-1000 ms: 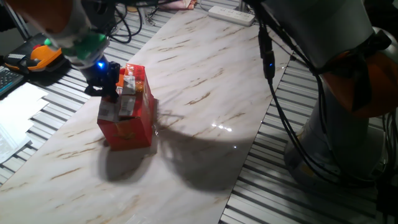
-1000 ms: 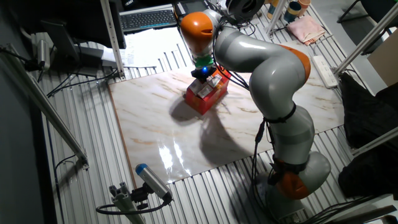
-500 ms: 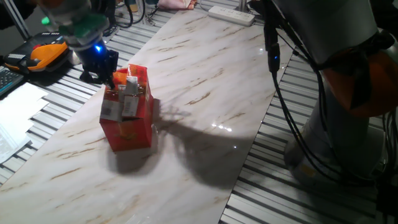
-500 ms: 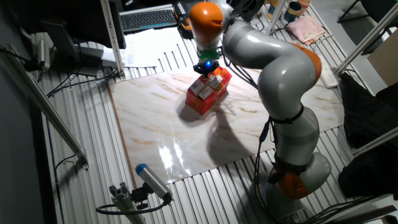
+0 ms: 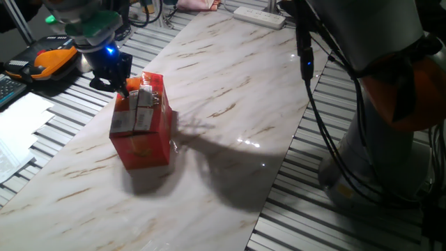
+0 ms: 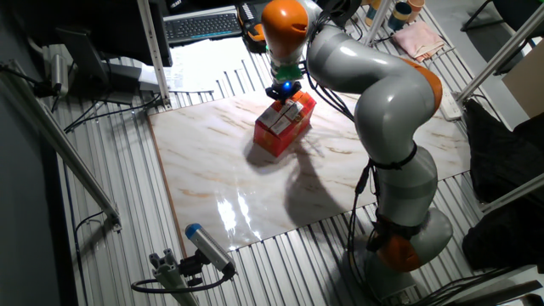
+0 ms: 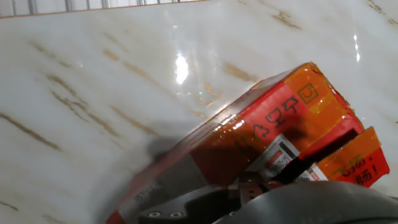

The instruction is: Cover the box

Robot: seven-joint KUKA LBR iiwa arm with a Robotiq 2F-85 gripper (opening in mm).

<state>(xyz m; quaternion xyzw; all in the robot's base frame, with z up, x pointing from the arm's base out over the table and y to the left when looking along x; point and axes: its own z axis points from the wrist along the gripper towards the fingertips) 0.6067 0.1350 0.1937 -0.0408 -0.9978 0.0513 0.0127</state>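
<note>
The box (image 5: 144, 132) is a red carton with an orange print, standing on the marble tabletop (image 5: 230, 90) towards its left side. Its top flaps (image 5: 136, 111) carry pale labels and lie folded inward, roughly flat. My gripper (image 5: 122, 86), black with a blue light, is at the box's far top edge, touching or just above a flap, and its fingers look shut and empty. The other fixed view shows the box (image 6: 284, 129) under the gripper (image 6: 283, 93). The hand view shows the box (image 7: 273, 121) close up, with a slightly raised orange flap (image 7: 351, 158).
An orange device (image 5: 50, 60) and papers (image 5: 19, 122) lie left of the table on the slatted surface. A white power strip (image 5: 260, 15) sits at the far end. A black cable (image 5: 306, 66) hangs from the arm. A keyboard (image 6: 202, 25) lies beyond the table.
The gripper lifted off the top flaps and moved back to the box's far edge, then came slightly nearer. The flaps stay folded down. The box stayed in place.
</note>
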